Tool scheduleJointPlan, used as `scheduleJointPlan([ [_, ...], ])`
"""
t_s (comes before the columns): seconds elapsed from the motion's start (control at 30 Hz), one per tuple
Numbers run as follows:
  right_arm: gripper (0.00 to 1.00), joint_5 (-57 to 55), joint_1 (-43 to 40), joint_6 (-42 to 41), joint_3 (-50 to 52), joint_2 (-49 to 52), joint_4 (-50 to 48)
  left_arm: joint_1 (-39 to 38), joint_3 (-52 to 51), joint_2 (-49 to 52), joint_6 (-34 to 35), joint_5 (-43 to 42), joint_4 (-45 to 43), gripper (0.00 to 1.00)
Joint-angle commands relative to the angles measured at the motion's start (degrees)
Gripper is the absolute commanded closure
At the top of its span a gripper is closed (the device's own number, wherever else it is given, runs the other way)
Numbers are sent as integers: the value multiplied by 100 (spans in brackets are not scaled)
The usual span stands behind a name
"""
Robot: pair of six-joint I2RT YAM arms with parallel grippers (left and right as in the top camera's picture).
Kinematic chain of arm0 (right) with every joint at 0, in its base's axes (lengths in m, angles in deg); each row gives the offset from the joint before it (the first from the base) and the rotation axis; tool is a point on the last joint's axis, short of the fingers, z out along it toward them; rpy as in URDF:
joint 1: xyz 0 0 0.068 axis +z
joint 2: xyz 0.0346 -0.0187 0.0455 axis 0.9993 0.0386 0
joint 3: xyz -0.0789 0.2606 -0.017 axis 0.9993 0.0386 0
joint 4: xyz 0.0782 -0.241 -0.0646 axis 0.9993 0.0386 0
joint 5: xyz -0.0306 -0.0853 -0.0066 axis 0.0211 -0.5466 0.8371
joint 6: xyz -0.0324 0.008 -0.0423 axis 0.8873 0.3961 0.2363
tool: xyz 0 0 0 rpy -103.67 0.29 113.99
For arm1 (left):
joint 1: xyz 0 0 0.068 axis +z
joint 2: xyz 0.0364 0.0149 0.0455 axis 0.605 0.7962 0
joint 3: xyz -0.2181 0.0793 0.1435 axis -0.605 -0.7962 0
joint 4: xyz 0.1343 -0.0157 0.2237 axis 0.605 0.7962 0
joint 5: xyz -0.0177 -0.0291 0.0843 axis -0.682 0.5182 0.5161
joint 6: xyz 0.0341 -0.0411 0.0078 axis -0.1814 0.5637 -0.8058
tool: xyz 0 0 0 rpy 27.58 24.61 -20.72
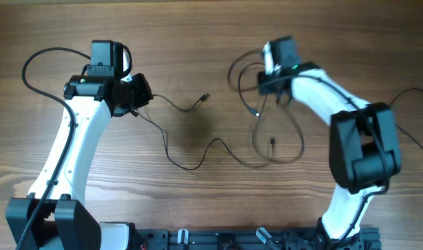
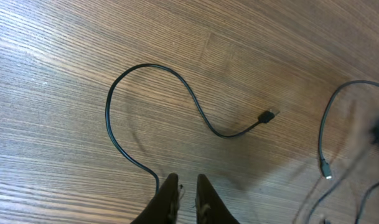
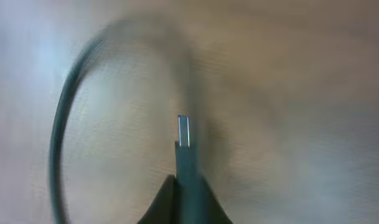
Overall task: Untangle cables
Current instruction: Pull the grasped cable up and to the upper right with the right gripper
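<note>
Though blurred up close, clamps a plug (image 3: 183,134) of the cables (image 2: 107,115) tight in the right gripper (image 3: 186,182), metal tip poking out past the fingers. Just below that gripper, loose black loops (image 1: 270,161) lying on the table (image 1: 197,42). Well left of it, left gripper (image 2: 187,186) pinched narrow on one of the cables, lifted well off the wood. Between the two, a free plug tip (image 1: 205,98) and a long strand (image 1: 197,167) snaking lower.
</note>
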Motion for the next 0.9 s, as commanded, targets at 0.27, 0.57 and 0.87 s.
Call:
scheduleJointPlan([
  [0.27,96,-168,-2452,131,-1921,-625,-1657,-9,15,-33,-85,-46,-15,87],
  [0.57,96,-166,-3495,754,-1921,938,-4527,-9,15,-33,-85,-46,-15,84],
  [0.87,96,-697,-3779,-2922,-1921,2411,-4839,-9,15,-33,-66,-48,-13,84],
])
